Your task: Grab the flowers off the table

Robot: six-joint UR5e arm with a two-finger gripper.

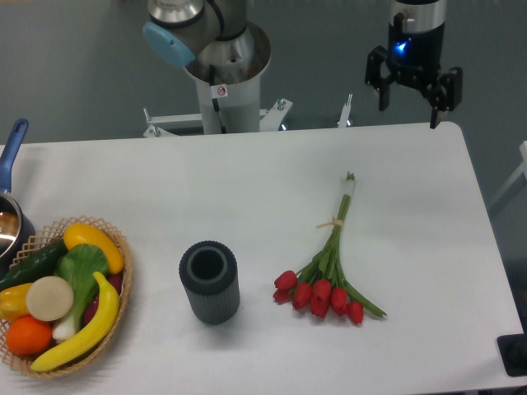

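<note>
The flowers (327, 280) lie flat on the white table (272, 177), right of centre. Their red tulip buds point toward the front edge and the green stems run up and back, tied by a thin tan band. My gripper (408, 105) hangs well above the table's back right edge, far behind the stem ends. Its two dark fingers are spread apart and hold nothing.
A dark grey ribbed cylindrical vase (209, 281) stands upright left of the buds. A wicker basket (120, 247) of fruit and vegetables sits at the front left. A pot with a blue handle (11, 148) pokes in at the left edge. The arm's base (224, 82) stands behind the table.
</note>
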